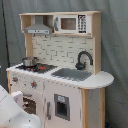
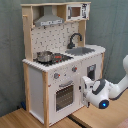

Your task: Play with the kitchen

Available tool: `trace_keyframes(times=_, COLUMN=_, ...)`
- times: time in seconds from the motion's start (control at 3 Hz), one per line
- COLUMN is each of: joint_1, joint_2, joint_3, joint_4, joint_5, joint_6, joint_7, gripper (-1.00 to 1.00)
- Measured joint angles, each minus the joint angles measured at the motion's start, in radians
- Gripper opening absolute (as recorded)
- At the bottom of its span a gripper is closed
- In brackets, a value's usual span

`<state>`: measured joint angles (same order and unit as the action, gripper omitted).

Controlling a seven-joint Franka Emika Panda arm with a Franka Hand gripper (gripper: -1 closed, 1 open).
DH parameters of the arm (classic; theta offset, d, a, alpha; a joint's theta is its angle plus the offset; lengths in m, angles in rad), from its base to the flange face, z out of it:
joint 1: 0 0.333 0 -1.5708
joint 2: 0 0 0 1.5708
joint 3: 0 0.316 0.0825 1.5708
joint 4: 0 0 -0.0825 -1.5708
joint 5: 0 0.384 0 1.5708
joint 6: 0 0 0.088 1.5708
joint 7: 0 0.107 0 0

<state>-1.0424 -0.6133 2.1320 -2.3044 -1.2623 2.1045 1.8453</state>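
The kitchen (image 1: 60, 75) is a tall toy unit of pale wood and white panels, seen in both exterior views. It has a black faucet (image 1: 83, 58) over a grey sink (image 1: 71, 74), a small pot (image 1: 29, 61) on the stovetop, knobs (image 2: 56, 76) and a windowed oven door (image 2: 64, 95). In the second exterior view my gripper (image 2: 86, 91) is close to the lower front panel, just right of the oven door. My white arm (image 1: 15, 112) fills the first exterior view's lower left corner.
A range hood (image 2: 48, 21) and a toy microwave (image 2: 75, 11) sit on the upper shelf. The kitchen stands on a wooden floor (image 2: 20, 119) before a grey curtain (image 2: 112, 25). My arm reaches in from the second exterior view's right edge.
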Motion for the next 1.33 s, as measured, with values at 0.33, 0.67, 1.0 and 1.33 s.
trace_keyframes(times=0.33, joint_1=0.011, joint_2=0.004, joint_3=0.0, joint_4=-0.005, joint_5=0.0, joint_6=-0.01, joint_7=0.0, gripper=1.0)
trace_keyframes(times=0.67, joint_1=0.022, joint_2=0.007, joint_3=0.0, joint_4=-0.009, joint_5=0.0, joint_6=-0.019, joint_7=-0.001, gripper=1.0)
trace_keyframes(times=1.0, joint_1=0.089, joint_2=0.012, joint_3=-0.001, joint_4=-0.006, joint_5=-0.006, joint_6=-0.091, joint_7=-0.064, gripper=1.0)
trace_keyframes(times=1.33, joint_1=0.116, joint_2=0.012, joint_3=-0.005, joint_4=0.019, joint_5=-0.018, joint_6=-0.134, joint_7=-0.147, gripper=1.0)
